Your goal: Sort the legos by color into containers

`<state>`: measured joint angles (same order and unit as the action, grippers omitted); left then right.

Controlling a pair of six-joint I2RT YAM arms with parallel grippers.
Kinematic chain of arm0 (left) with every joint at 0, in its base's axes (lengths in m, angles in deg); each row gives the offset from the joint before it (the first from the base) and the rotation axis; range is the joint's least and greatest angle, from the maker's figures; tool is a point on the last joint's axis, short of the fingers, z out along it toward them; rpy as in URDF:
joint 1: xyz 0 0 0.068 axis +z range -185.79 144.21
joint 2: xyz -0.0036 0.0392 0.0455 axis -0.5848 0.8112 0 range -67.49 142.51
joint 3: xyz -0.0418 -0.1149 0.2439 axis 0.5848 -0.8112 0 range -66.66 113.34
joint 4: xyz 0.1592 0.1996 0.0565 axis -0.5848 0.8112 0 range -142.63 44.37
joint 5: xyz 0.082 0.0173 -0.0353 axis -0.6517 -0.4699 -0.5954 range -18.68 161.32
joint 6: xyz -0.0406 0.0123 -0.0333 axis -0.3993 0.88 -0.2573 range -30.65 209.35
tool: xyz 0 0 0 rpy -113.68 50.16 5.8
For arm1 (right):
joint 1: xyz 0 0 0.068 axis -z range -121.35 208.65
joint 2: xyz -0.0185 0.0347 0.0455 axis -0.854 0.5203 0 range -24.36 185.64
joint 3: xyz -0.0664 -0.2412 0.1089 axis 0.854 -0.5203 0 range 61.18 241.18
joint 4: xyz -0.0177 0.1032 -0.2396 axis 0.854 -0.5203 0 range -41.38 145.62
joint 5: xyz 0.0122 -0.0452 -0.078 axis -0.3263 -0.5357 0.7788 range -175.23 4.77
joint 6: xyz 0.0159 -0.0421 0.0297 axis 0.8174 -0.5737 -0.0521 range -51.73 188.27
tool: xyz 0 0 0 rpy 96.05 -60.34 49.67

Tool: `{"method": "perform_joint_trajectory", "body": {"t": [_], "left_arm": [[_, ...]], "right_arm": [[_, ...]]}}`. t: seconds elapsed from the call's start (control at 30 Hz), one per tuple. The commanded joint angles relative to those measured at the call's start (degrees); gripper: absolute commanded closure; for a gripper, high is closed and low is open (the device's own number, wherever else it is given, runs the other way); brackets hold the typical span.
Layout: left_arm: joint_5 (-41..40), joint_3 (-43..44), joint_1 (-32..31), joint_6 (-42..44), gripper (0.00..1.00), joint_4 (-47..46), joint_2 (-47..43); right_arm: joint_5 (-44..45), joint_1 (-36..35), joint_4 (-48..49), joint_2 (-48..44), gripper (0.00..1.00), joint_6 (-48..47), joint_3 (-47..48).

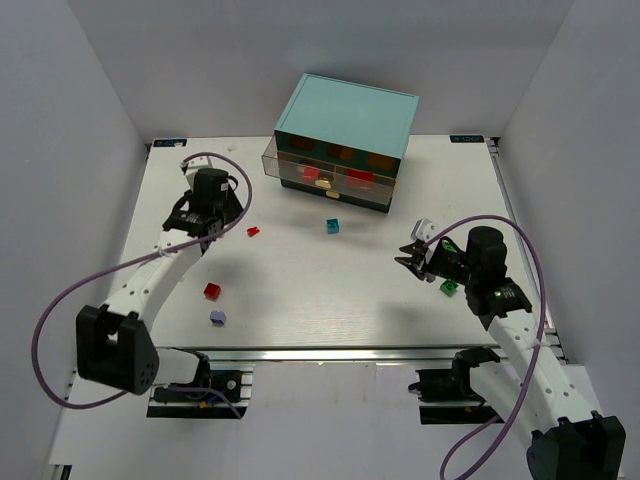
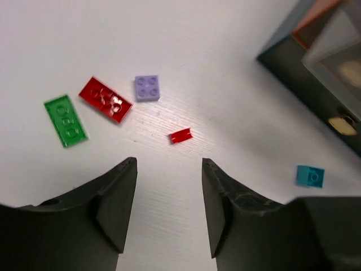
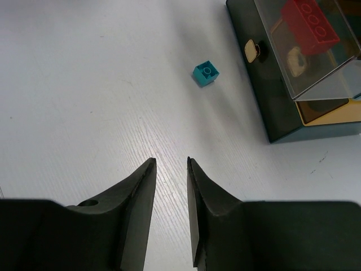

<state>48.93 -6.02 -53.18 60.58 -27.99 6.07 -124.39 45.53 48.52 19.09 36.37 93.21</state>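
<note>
The light-teal cabinet (image 1: 345, 118) stands at the back with one clear drawer (image 1: 330, 182) pulled out; the drawer (image 3: 316, 62) holds a red lego (image 3: 309, 25). On the table lie a teal lego (image 1: 333, 226) (image 3: 205, 73) (image 2: 310, 175), a small red lego (image 1: 253, 232) (image 2: 180, 135), a red lego (image 1: 212, 290), a lavender lego (image 1: 217, 318) and a green lego (image 1: 449, 287). The left wrist view also shows a green plate (image 2: 66, 120), a red plate (image 2: 105, 99) and a lavender brick (image 2: 146, 88). My left gripper (image 1: 210, 240) (image 2: 169, 162) is open and empty. My right gripper (image 1: 405, 256) (image 3: 171, 160) is open a little, holding nothing.
White walls close in the table (image 1: 330, 290) on the left, right and back. A green lego (image 1: 423, 229) lies just behind my right gripper. A tan handle (image 3: 252, 52) sits on the dark drawer front (image 3: 265, 90). Purple cables loop off both arms.
</note>
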Motion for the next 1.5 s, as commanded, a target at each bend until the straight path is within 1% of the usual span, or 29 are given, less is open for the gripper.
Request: {"method": "perform_joint_trajectory", "body": {"t": [0.0, 0.07, 0.13, 0.2, 0.27, 0.3, 0.4, 0.47, 0.63, 0.77, 0.83, 0.93, 1.03, 1.17, 1.2, 1.27, 1.3, 1.33, 1.37, 1.43, 1.47], "left_arm": [[2.7, 0.1, 5.2, -11.0, 0.39, 5.0, 5.2], [4.2, 1.4, 8.1, -15.9, 0.34, 5.8, 9.8], [5.8, 3.2, 9.7, -19.6, 0.33, 7.6, 13.1], [6.0, 6.0, 11.6, -21.7, 0.31, 9.5, 17.6], [6.8, 8.1, 12.1, -24.2, 0.30, 9.9, 19.9], [7.3, 8.3, 13.0, -24.9, 0.26, 9.5, 20.7], [8.9, 8.4, 14.7, -28.0, 0.19, 7.2, 23.2], [9.6, 9.0, 15.5, -29.0, 0.18, 6.7, 25.3], [9.6, 15.0, 17.8, -30.6, 0.18, 8.7, 32.2], [11.0, 17.1, 18.4, -31.3, 0.23, 9.1, 34.5], [11.8, 17.2, 18.9, -31.7, 0.27, 8.5, 34.9], [12.5, 17.1, 18.9, -32.1, 0.28, 8.4, 35.8], [12.6, 16.4, 19.4, -32.3, 0.32, 7.6, 36.1], [13.7, 16.4, 19.4, -32.5, 0.44, 7.2, 36.9], [13.9, 16.4, 19.4, -32.5, 0.45, 7.2, 37.0], [14.4, 16.3, 19.4, -32.3, 0.48, 7.2, 36.8], [14.4, 16.3, 19.4, -32.0, 0.52, 7.3, 36.7], [14.6, 15.8, 19.9, -31.3, 0.60, 7.0, 35.4], [14.6, 15.8, 19.9, -31.3, 0.60, 7.0, 34.9], [15.6, 15.4, 19.9, -29.5, 0.68, 6.2, 33.5], [16.4, 15.3, 19.9, -28.5, 0.71, 5.9, 32.4]], "right_arm": [[-0.7, 0.2, 0.9, 0.0, 0.65, 0.3, 0.3], [-0.5, 0.3, 0.8, 0.1, 0.64, 0.4, 0.4], [-0.4, 0.3, 0.7, 0.1, 0.63, 0.4, 0.4], [-0.2, 0.1, 0.7, 0.1, 0.62, 0.3, 0.4], [0.0, 0.2, 0.7, 0.1, 0.62, 0.3, 0.4], [0.0, 0.3, 0.7, 0.1, 0.62, 0.1, 0.4], [0.1, 0.2, 0.3, 0.5, 0.62, -0.2, 0.6], [0.2, 0.2, 0.2, 0.7, 0.63, -0.3, 0.6], [0.7, 0.0, 0.1, 1.1, 0.62, -0.5, 0.7], [1.0, 0.2, 0.1, 1.2, 0.62, -0.7, 0.7], [1.1, 0.2, 0.0, 1.4, 0.62, -0.9, 0.7], [1.3, 0.3, 0.0, 1.5, 0.62, -0.9, 0.7], [1.4, 0.0, -0.1, 1.5, 0.62, -1.0, 0.7], [1.4, 0.0, -0.1, 1.5, 0.62, -1.0, 0.7], [1.4, 1.2, -0.1, 1.5, 0.62, -1.0, 0.8], [1.4, 0.3, -0.1, 1.4, 0.62, -1.0, 0.8], [1.4, 0.4, -0.1, 1.3, 0.62, -0.9, 0.8], [1.4, 0.3, 0.1, 1.2, 0.62, -0.9, 0.8], [1.4, 0.3, -0.1, 1.2, 0.62, -0.9, 0.8], [1.4, 0.2, 0.1, 1.1, 0.62, -0.9, 0.8], [1.4, 0.3, 0.1, 1.2, 0.62, -0.9, 0.7]]}}
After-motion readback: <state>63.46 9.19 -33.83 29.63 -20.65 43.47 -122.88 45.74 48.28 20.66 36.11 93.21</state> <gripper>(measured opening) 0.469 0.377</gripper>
